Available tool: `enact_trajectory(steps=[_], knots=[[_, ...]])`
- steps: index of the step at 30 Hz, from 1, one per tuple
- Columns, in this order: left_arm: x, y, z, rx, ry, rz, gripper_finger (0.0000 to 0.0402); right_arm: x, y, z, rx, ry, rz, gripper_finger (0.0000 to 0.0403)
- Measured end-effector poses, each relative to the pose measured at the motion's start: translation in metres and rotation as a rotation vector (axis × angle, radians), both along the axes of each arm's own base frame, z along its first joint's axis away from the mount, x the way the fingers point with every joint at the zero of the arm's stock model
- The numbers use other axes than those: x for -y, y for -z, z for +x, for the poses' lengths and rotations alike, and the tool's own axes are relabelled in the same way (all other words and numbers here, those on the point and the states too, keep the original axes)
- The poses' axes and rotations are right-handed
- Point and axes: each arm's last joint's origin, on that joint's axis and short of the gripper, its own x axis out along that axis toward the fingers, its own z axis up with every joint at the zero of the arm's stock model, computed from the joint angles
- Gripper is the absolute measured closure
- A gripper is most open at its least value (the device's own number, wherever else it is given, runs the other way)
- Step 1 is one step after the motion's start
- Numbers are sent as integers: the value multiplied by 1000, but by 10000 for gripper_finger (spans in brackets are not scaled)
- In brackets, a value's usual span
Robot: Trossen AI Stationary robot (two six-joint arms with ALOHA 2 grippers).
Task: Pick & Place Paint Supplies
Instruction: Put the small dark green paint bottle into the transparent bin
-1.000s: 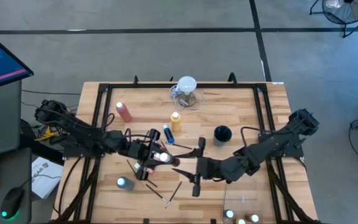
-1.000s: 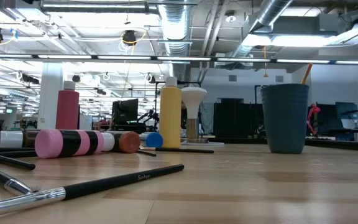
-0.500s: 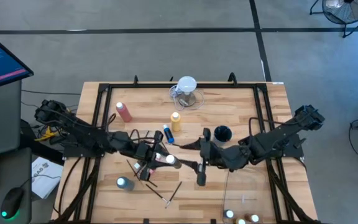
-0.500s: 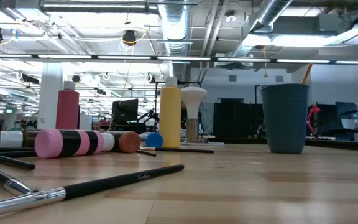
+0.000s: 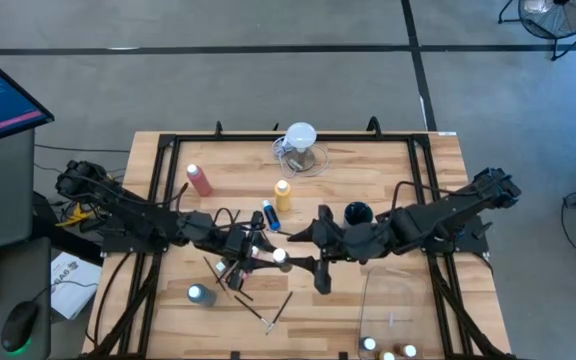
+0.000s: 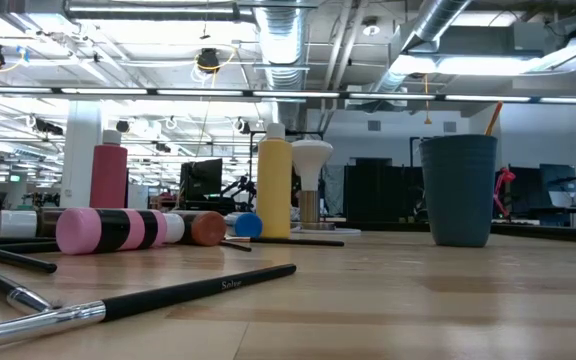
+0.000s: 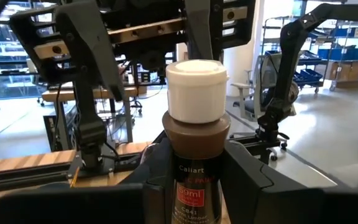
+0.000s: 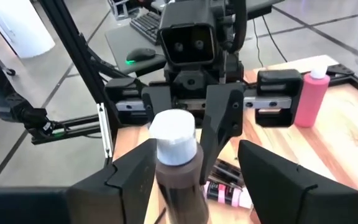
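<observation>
Bright, even overhead light; wrist views softly blurred.

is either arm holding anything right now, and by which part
The left gripper holds a small brown paint bottle by its body, white cap pointing up. The right gripper has its jaws open around the cap end, not gripping.

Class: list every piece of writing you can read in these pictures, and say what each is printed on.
"Caliart", on the brown paint bottle held in the left gripper.
"59ml", on that bottle's red label; the smaller print below is unreadable.
Pale lettering on the nearest paintbrush starts "Sol"; the rest is too blurred to read reliably.
</observation>
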Motion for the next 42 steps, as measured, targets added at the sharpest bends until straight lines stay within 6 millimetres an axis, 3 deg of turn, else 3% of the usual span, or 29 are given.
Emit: enact_trajectory(steps=[16, 22, 25, 34, 38, 42], knots=[[-3, 3, 1, -39, -4, -26, 323, 5, 0, 2, -8, -23, -7, 172], [-8, 5, 3, -69, -5, -45, 323, 13, -17, -3, -124, -19, 32, 172], [-9, 7, 4, -86, 4, -49, 323, 18, -12, -6, -233, 15, 26, 172], [-13, 9, 5, -113, 27, -70, 323, 31, -13, -1, -268, -30, 154, 172], [-12, 9, 5, -126, 49, -87, 323, 38, 2, 10, -335, -22, 157, 172], [-11, 11, 4, -152, 56, -89, 323, 39, -7, 8, -297, -29, 170, 172]])
